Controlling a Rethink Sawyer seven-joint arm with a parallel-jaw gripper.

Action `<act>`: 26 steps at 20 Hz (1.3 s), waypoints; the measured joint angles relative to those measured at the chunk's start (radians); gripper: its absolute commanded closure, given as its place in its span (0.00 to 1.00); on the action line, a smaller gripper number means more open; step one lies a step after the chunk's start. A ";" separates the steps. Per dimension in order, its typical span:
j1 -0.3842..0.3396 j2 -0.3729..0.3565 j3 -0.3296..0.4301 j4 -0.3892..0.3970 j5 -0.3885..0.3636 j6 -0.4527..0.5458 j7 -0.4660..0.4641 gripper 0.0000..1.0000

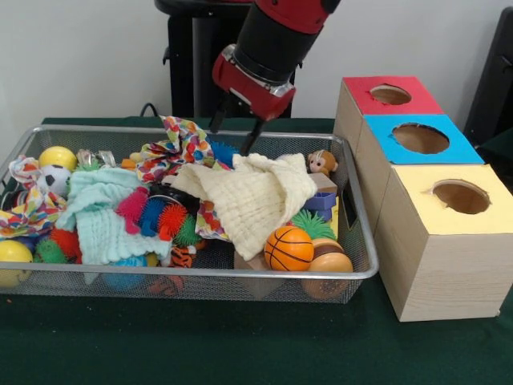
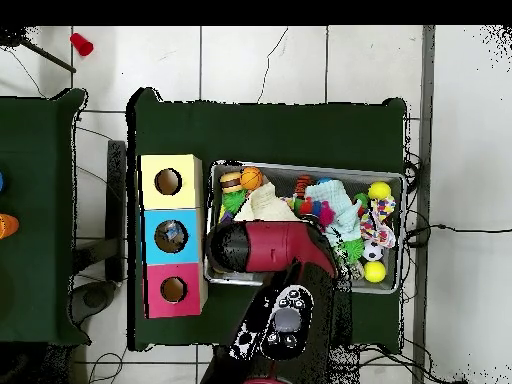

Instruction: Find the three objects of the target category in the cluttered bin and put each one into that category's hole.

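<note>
Front view shows the wire bin [image 1: 365, 241] as the landmark: it sits on the green tabletop [image 1: 200, 345], and just beside its right end stand three wooden boxes with holes, topped yellow [image 1: 449, 200], blue [image 1: 421, 140] and red [image 1: 389, 96]. Above the bin's back rim the hand [image 1: 236, 128] hangs released, its two fingers spread and holding nothing, over the cream cloth [image 1: 256, 200] heaped in the bin's middle. Which category is wanted cannot be told. If it is balls, the orange basketball [image 1: 288, 249] lies exposed at the bin's front right, and yellow balls [image 1: 58, 156] sit at its left end. My judgement: the hand should lift or sweep the cloth aside first, then descend straight onto a bare toy, clear of the mesh wall. No brand, label or writing can be read anywhere.
</note>
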 measured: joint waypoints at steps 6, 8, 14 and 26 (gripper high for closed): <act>0.000 0.034 -0.049 0.001 0.000 -0.012 0.000 0.00; -0.003 0.049 -0.057 0.002 0.000 -0.025 0.000 0.00; -0.032 0.110 -0.060 0.002 0.001 -0.053 0.000 0.00; -0.128 0.214 -0.052 -0.004 0.002 -0.055 0.000 0.00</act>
